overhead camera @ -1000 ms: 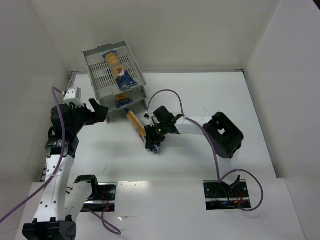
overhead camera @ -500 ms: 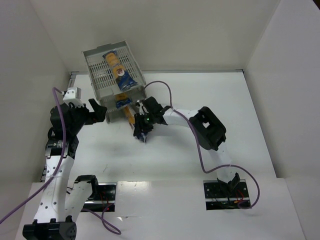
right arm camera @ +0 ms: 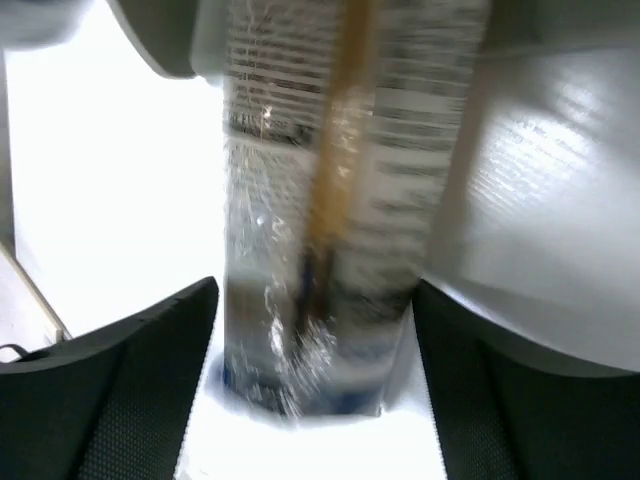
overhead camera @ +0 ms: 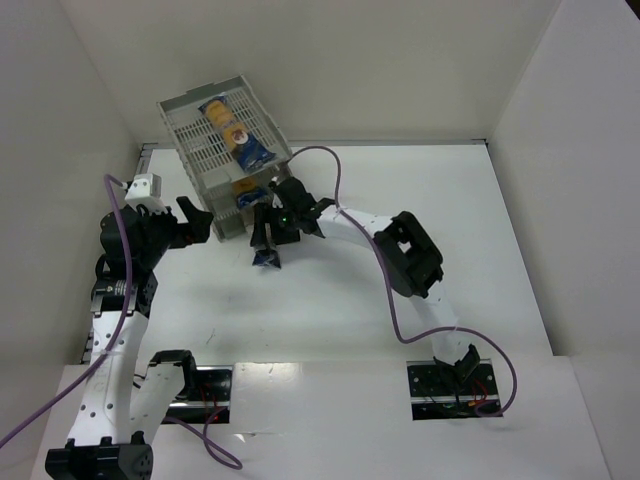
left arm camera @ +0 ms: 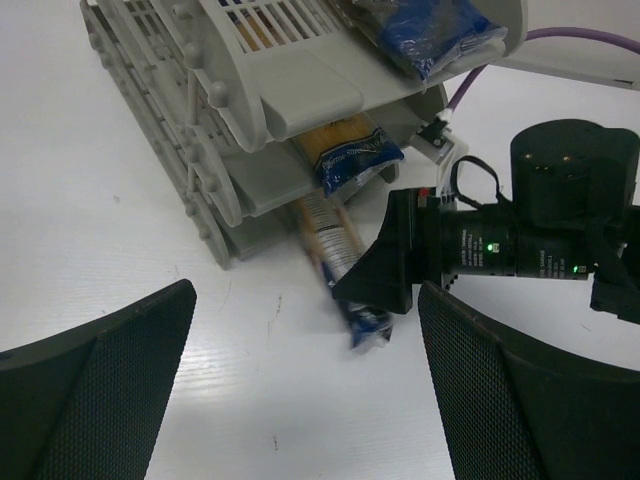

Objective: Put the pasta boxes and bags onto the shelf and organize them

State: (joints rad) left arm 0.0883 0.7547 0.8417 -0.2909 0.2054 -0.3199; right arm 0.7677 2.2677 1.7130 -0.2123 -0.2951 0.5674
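The grey three-tier shelf [overhead camera: 190,150] stands at the far left. One pasta packet [overhead camera: 232,130] lies on its top tray and a second [overhead camera: 243,190] on the middle tray. My right gripper [overhead camera: 268,240] is opening around the third packet [right arm camera: 330,200], whose far end is at the mouth of the bottom tray and whose blue near end [left arm camera: 368,325] is by the table. In the left wrist view the shelf [left arm camera: 300,85] fills the top and the third packet [left arm camera: 330,235] slants out from under it. My left gripper [overhead camera: 195,220] is open and empty, left of the shelf's front.
White walls close in on the left, back and right. The right arm's purple cable [overhead camera: 330,165] loops beside the shelf. The right arm's body [left arm camera: 540,230] stretches across the table in front of the shelf.
My right gripper has moved left and toward the shelf with the third packet, pushing its far end under the trays. The shelf has shifted slightly back and left. The left arm has not moved.
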